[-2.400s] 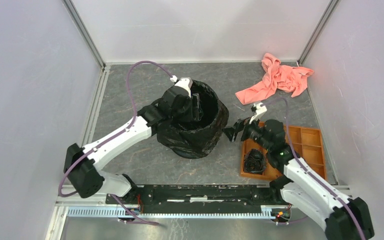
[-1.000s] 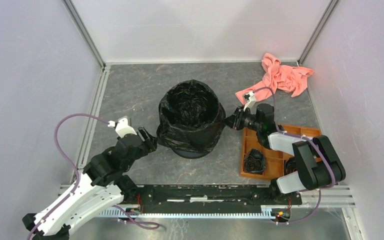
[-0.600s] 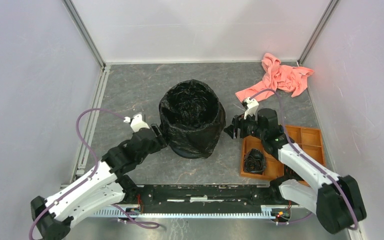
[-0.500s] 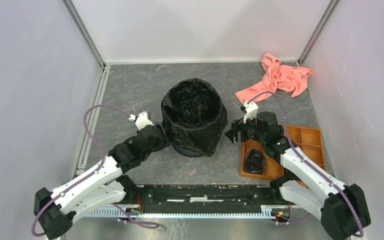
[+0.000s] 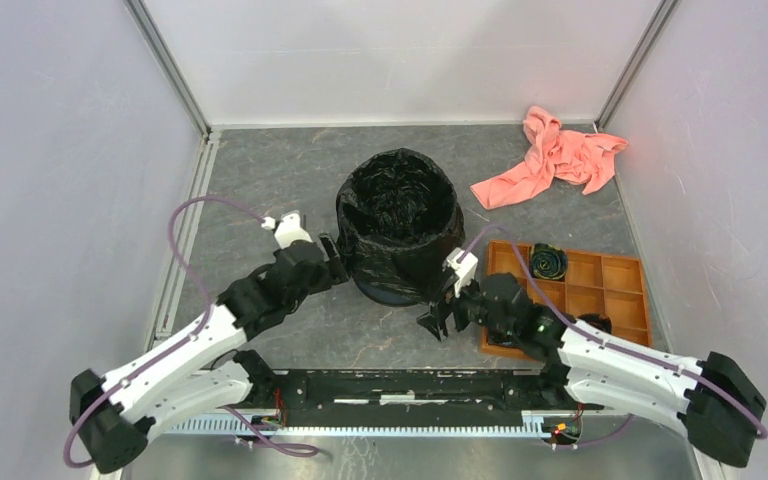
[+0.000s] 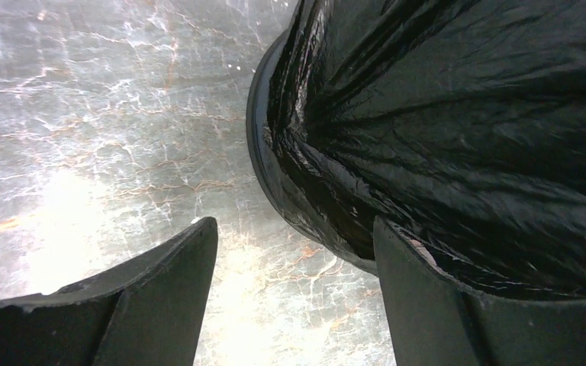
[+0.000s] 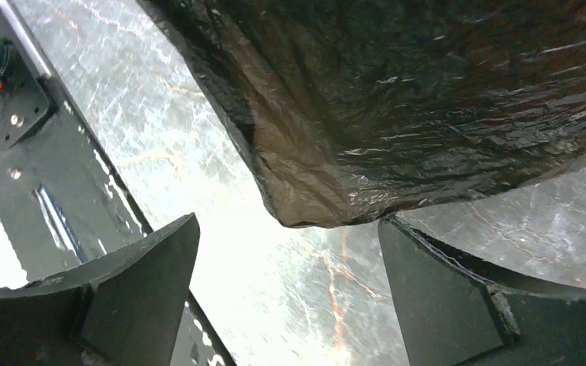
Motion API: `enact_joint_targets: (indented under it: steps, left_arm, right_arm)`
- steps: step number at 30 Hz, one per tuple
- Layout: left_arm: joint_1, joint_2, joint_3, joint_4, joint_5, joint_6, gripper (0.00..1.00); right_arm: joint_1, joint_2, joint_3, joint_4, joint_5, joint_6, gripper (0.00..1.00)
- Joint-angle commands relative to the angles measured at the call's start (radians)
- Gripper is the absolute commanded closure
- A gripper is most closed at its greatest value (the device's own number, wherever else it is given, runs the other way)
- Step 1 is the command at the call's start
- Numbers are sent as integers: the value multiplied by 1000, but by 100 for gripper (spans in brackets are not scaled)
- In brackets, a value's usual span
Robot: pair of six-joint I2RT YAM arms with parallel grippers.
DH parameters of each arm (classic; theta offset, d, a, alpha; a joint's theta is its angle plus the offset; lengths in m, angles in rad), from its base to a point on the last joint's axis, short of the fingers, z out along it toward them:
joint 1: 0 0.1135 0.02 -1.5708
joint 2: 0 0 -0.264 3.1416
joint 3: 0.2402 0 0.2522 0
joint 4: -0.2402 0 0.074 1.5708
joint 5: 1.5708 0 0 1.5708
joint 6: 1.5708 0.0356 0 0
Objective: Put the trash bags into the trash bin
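Overhead only, mouth of trash bags (image 5: 398,198) atop trash bin (image 6: 257,145)

Both arms stretch forward and angle inward. The left hand (image 5: 333,262) and the right hand (image 5: 434,322) each have their fingers spread wide, gripping nothing.

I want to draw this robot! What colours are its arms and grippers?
Both the left arm and right arm have white shells with black joints, and a thin purple cable loops along each. The left gripper and right gripper are black, with flat dark fingers.
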Motion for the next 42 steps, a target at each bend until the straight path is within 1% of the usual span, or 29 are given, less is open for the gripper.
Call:
enact_joint_targets:
  steps: [1, 3, 6, 8, 9, 12, 13, 15, 17, 22, 29, 33, 36, 39, 42]
  left_arm:
    - [-4, -143, 4, -73, -95, -22, 18]
    - [-4, -203, -6, -99, -113, -45, 16]
    - [-4, -276, -5, -133, -153, -64, 15]
    - [-5, -314, 1, -140, -170, -61, 14]
    - [-4, -324, 4, -143, -179, -58, 13]
    - [-4, -334, 28, -158, -195, -45, 13]
    - [-4, -336, 35, -164, -199, -39, 12]
    - [-4, -339, 49, -177, -207, -26, 12]
    - [-4, -345, 54, -188, -218, -13, 12]
    - [-4, -369, 61, -204, -232, 6, 11]
    - [-4, -386, 75, -229, -231, 28, 9]
    - [-4, -383, 80, -233, -225, 36, 7]
    - [-4, -372, 93, -218, -221, 53, 6]
    - [-4, -346, 120, -204, -214, 83, 5]
    - [-4, -316, 144, -194, -212, 112, 5]
  right_arm:
    - [164, 9, -41, 265, 335, 149, 5]
    - [229, 56, -35, 301, 474, 191, 5]
    - [270, 169, -1, 341, 622, 283, 5]
    - [283, 258, 19, 378, 711, 343, 6]
    - [290, 290, 25, 402, 776, 358, 7]
    - [293, 388, 59, 407, 990, 483, 5]
    - [293, 421, 67, 438, 1041, 487, 5]
    - [281, 475, 82, 524, 1089, 480, 5]
    - [241, 531, 109, 592, 1088, 473, 6]
    - [101, 666, 239, 626, 1035, 468, 7]
    - [-81, 885, 488, 648, 988, 339, 7]
    - [-155, 974, 640, 572, 932, 340, 7]
    - [-183, 998, 695, 575, 898, 276, 6]
    - [-225, 1012, 747, 546, 770, 200, 6]
    - [-252, 982, 789, 416, 701, 134, 4]
